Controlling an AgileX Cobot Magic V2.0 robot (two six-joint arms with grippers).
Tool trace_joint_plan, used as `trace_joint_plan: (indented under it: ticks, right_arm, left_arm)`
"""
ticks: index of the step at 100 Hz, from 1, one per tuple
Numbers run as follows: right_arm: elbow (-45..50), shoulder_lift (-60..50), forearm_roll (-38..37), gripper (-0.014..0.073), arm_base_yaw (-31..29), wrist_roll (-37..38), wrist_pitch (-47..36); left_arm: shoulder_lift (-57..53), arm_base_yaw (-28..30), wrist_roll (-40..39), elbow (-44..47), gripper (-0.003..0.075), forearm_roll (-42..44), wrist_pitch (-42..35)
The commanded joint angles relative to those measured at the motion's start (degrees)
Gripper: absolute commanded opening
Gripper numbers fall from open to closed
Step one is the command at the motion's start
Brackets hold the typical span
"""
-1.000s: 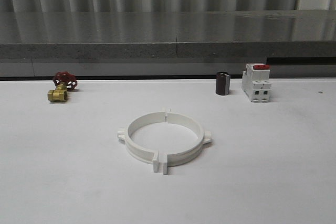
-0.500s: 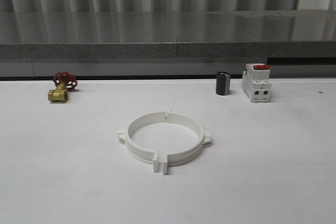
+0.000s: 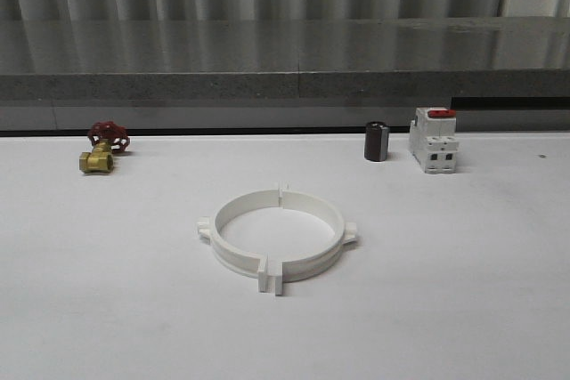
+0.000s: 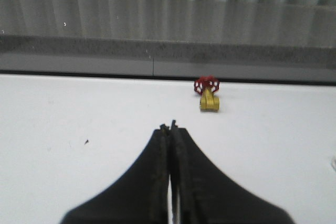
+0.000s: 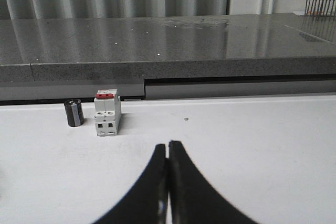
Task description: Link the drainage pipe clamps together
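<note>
Two white drainage pipe clamps lie on the white table in the front view, set together as one ring. The left half [image 3: 220, 236] and the right half [image 3: 330, 236] meet with their flanges side by side at the near joint [image 3: 271, 275] and at the far joint [image 3: 282, 192]. Small tabs stick out at the ring's left and right. My left gripper [image 4: 169, 126] is shut with nothing between its fingers, low over bare table. My right gripper [image 5: 168, 144] is shut too and holds nothing.
A brass valve with a red handwheel [image 3: 102, 149] [image 4: 208, 94] sits at the back left. A dark cylinder [image 3: 376, 141] [image 5: 74, 113] and a white breaker with a red switch [image 3: 434, 140] [image 5: 107, 112] stand at the back right. A grey ledge [image 3: 285, 86] bounds the table's far edge.
</note>
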Motion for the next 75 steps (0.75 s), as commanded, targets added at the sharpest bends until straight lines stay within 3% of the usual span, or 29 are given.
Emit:
trace_joint_plan:
  ticks: [1,75]
  right_arm:
    - [-0.84,-1.14,-0.57,-0.0067,-0.07,-0.6,-4.08]
    - [-0.84,-1.14,-0.57,-0.0067,-0.07,-0.6,-4.16]
  left_arm:
    - [-1.71,0.35,-0.52,2.14,-0.002,-0.97,-10.84]
    - [-1.71,0.35,-0.39,1.91,-0.002,-0.97,-8.96]
